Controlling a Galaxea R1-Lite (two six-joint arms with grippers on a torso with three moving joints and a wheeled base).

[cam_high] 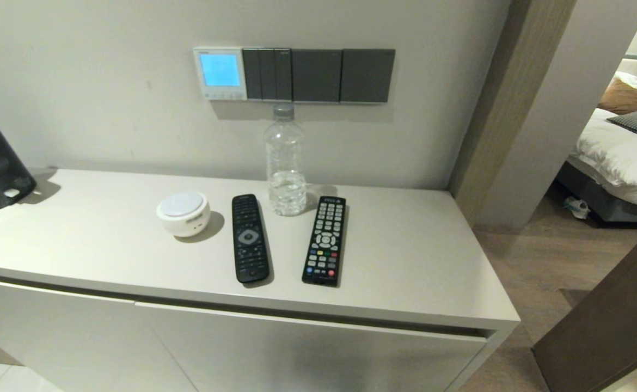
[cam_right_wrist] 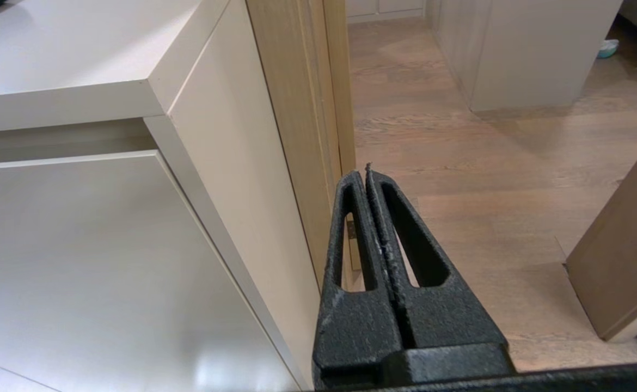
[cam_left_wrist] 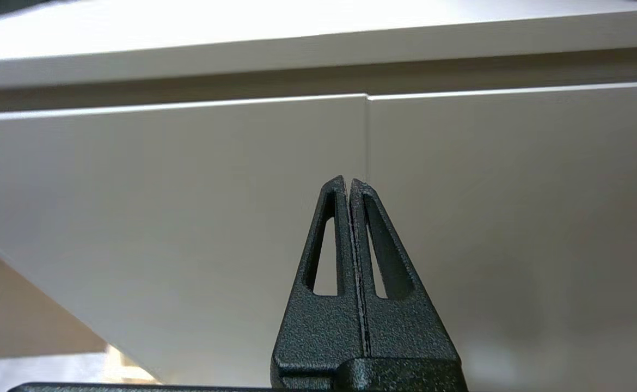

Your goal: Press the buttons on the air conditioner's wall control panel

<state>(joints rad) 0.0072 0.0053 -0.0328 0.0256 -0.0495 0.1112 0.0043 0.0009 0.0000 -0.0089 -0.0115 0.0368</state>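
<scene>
Standing along the wall, the desk (cam_high: 416, 261) is the biggest thing in the head view, and both arms hang low, the left in front of its doors, the right past its right end, out of that view. On the wall at 12 o'clock above the desk hangs the air conditioner's wall control panel (cam_high: 220, 73), its screen lit light blue, just left of the dark switch plates (cam_high: 318, 75); the buttons (cam_high: 221, 96) run along its bottom edge. A water bottle (cam_high: 285, 163) stands below, two black remotes (cam_high: 250, 238) at 6 o'clock from it, a white round device (cam_high: 183, 213) at 9 o'clock. The left claw (cam_left_wrist: 349, 181) is clenched, empty; the right claw (cam_right_wrist: 363, 171) also. I think a clenched tip should rise clear of the bottle and push one key squarely. No writing can be read.
</scene>
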